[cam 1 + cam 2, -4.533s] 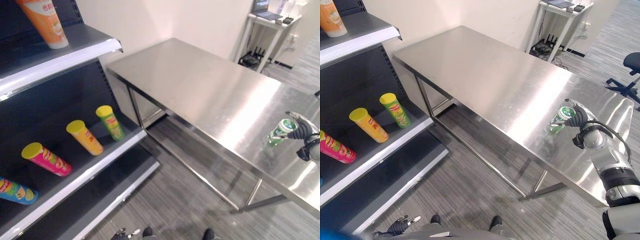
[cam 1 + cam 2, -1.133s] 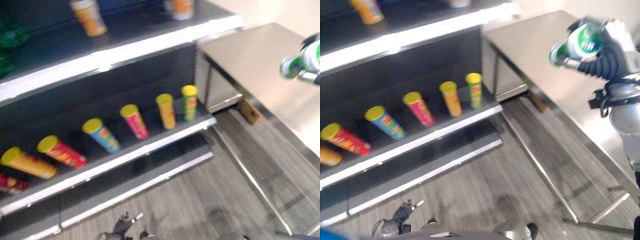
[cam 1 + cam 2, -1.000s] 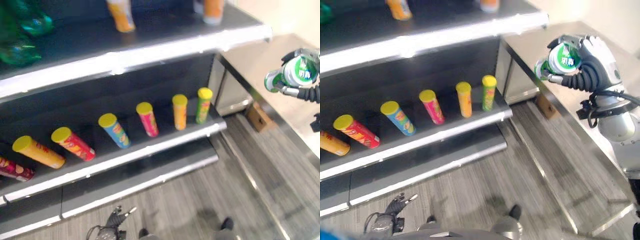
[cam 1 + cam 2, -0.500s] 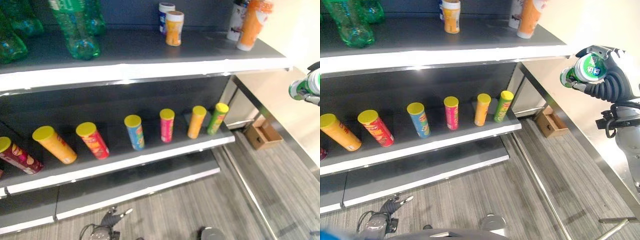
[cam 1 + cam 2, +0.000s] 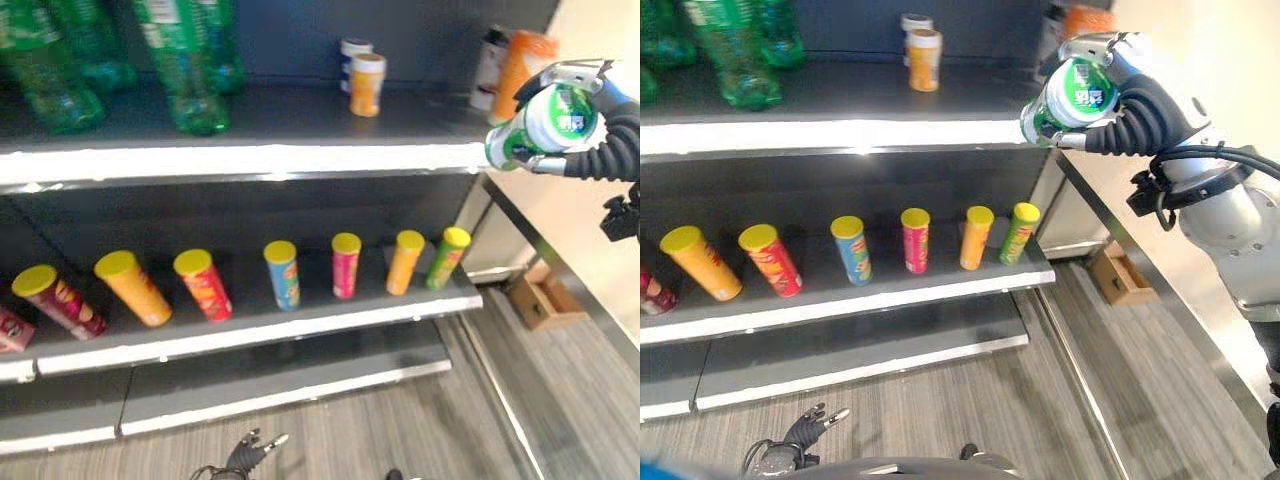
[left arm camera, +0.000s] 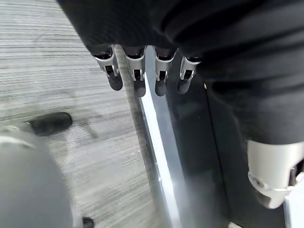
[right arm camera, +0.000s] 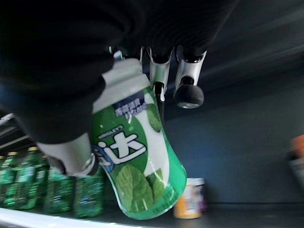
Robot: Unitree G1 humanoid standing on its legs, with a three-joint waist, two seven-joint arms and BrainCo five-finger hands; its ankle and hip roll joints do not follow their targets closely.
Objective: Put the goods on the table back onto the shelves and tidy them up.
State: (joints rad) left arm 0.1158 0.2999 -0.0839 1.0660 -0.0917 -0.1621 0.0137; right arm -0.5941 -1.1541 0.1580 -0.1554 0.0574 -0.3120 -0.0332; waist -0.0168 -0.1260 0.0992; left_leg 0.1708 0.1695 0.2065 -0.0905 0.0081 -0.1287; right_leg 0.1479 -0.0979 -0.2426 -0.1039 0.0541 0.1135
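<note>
The right robot hand [image 5: 1140, 95] has its fingers curled around a green and white gum bottle [image 5: 1070, 100] and holds it in the air, tilted, just in front of the right end of the upper shelf [image 5: 840, 130]; the step in hand is carrying it to the shelf. The next move, I think, calls for reaching over the front edge and setting the bottle upright on the free place near the orange can [image 5: 924, 60]. The left robot hand [image 6: 142, 76] hangs low over the floor, fingers relaxed and holding nothing.

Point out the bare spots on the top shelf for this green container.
Top shelf: open stretch between the green bottles and small orange jar, another between that jar and the right hand holding the green container. Crowded at the bottles.
</note>
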